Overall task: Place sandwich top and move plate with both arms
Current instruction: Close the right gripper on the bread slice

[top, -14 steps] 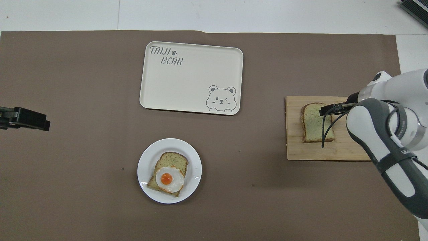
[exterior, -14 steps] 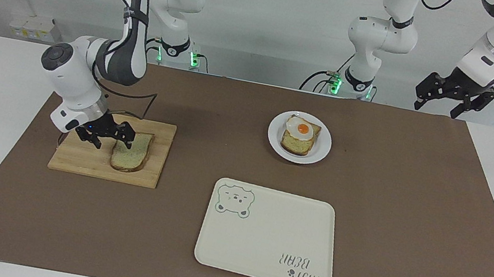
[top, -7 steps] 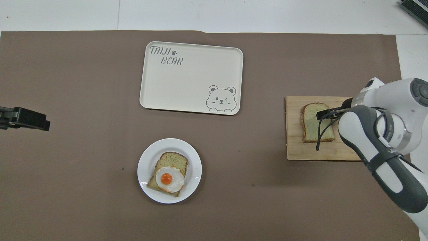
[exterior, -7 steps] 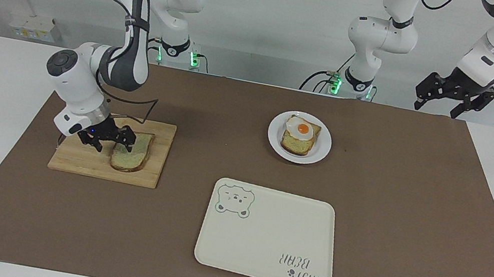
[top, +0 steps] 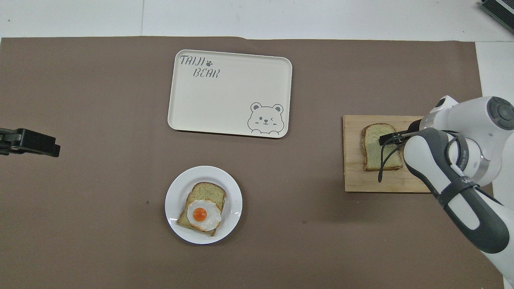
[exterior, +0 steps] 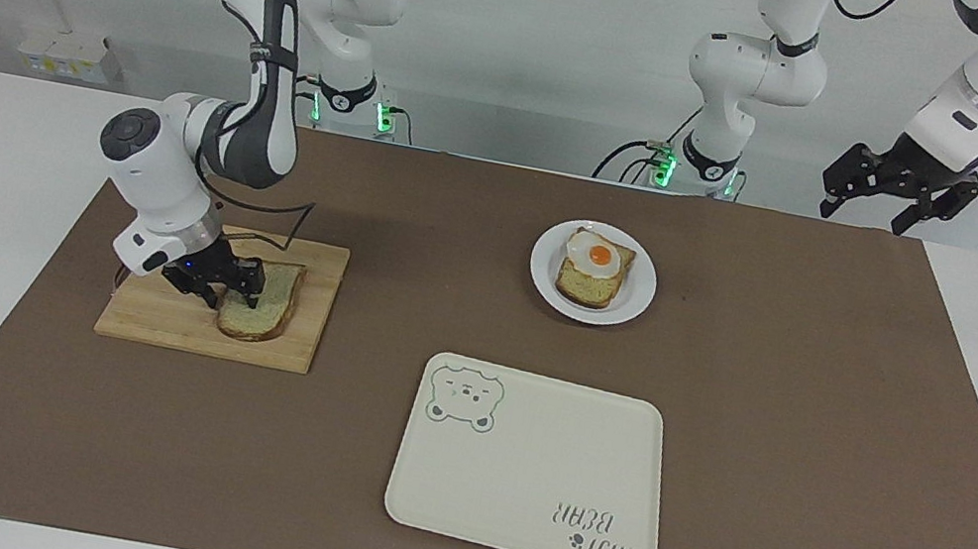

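Facing view | my right gripper [exterior: 230, 287] dropped lower onto the bread slice [exterior: 265, 316] on the board [exterior: 309, 323] | fingers spread around its edge | pinch next | left gripper [exterior: 896, 190] waited, spread.

**Hidden / cut off**

Overhead: right arm [top: 453, 176] covers the cutting board's [top: 361, 176] end nearest it, plus one edge of the bread slice [top: 373, 150]. Right gripper [top: 387, 138] mostly under the arm; only a fingertip shows. Left gripper [top: 28, 141] cut by frame edge. Facing view: right gripper [exterior: 230, 289] hides the slice's [exterior: 266, 311] edge; contact w/ bread unclear.
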You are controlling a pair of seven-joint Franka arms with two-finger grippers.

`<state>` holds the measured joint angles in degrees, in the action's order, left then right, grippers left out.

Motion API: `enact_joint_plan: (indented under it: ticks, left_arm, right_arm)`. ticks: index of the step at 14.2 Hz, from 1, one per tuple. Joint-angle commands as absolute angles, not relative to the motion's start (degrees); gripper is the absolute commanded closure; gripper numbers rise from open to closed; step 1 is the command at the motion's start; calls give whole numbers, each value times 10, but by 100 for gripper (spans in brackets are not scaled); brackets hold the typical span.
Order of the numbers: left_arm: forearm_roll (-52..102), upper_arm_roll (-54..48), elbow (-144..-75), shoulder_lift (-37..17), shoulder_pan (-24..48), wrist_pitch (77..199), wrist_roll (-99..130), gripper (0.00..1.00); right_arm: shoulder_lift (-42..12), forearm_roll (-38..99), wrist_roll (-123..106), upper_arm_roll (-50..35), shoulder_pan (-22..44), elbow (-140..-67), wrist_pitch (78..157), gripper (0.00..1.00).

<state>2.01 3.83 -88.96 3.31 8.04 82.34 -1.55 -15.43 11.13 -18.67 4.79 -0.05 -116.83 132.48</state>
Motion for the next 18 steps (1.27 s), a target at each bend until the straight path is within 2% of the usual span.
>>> enact_joint_plan:
  ticks: [1, 11, 14, 18]
  left_arm:
    - [17, 36, -903, 47, 78, 823, -11, 0]
    - [17, 36, -903, 47, 78, 823, -11, 0]
    - [17, 36, -903, 47, 78, 823, -11, 0]
    - [17, 36, -903, 47, 78, 823, -11, 0]
  right_arm:
    - [-152, 125, -200, 47, -8, -1175, 1332, 100]
    - [-157, 124, -191, 48, -3, -1151, 1325, 100]
    - [-152, 123, -191, 48, -3, -1125, 1292, 100]
    - [-127, 118, -194, 48, -4, -1084, 1206, 100]
